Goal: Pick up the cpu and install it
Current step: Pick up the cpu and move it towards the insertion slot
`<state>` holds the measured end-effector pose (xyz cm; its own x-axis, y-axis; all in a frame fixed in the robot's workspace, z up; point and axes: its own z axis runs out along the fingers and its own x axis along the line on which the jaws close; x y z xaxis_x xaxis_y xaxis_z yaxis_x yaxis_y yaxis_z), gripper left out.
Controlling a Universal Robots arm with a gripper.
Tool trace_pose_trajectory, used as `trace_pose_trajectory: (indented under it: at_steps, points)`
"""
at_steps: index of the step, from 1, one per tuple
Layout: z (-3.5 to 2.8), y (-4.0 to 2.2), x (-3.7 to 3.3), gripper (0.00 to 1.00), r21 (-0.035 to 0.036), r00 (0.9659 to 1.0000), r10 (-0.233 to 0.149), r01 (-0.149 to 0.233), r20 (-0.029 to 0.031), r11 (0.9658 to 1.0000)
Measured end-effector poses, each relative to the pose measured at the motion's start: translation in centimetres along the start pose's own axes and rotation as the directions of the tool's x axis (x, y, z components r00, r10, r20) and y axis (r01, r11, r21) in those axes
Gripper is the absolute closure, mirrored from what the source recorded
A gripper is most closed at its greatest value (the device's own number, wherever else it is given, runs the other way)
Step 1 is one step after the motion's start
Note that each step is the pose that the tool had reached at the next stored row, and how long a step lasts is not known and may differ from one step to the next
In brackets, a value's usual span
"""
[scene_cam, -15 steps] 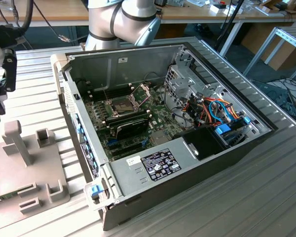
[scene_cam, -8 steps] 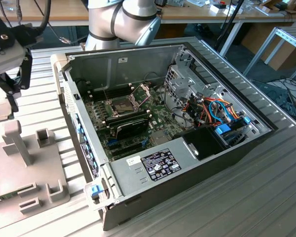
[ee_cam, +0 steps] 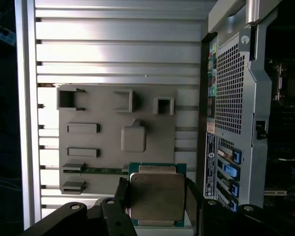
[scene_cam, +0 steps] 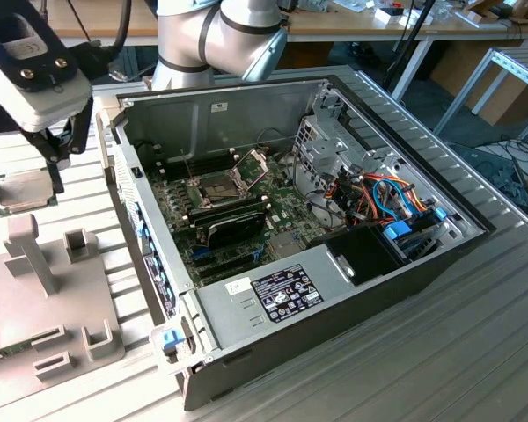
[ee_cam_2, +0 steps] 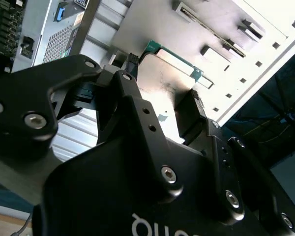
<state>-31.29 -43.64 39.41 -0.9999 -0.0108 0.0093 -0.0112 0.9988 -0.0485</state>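
Note:
The cpu [ee_cam: 156,196], a small square chip with a dull silver top and a green rim, sits between the black fingers [ee_cam: 122,192] of my gripper [ee_cam: 157,197], which is shut on it. In the second wrist view the cpu [ee_cam_2: 163,84] shows as a shiny plate with a green edge. In the exterior view my gripper [scene_cam: 22,176] hangs at the far left, holding the cpu [scene_cam: 25,192] above the grey fixture plate [scene_cam: 35,290], outside the computer case. The dark socket [scene_cam: 218,186] on the green motherboard [scene_cam: 180,202] has its metal frame [scene_cam: 251,163] hinged up.
The open computer case [scene_cam: 334,290] lies on a ribbed metal table [scene_cam: 440,352]. A black module [scene_cam: 233,224] sits in front of the socket. Drive cages and coloured cables [scene_cam: 387,198] fill the case at the exterior view's right. The fixture plate carries raised grey blocks [ee_cam: 133,138].

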Motion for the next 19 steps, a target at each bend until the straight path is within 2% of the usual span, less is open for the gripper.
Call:
trace_pose_trajectory:
  at_steps: [3,19]
  points:
    - [-0.01,-0.02,-1.29,0.45,-0.0001,1.0000,0.000,0.000,0.0001,1.0000]
    - [-0.04,-0.05,-5.00,0.45,-0.0001,1.0000,0.000,0.000,0.0000,1.0000]
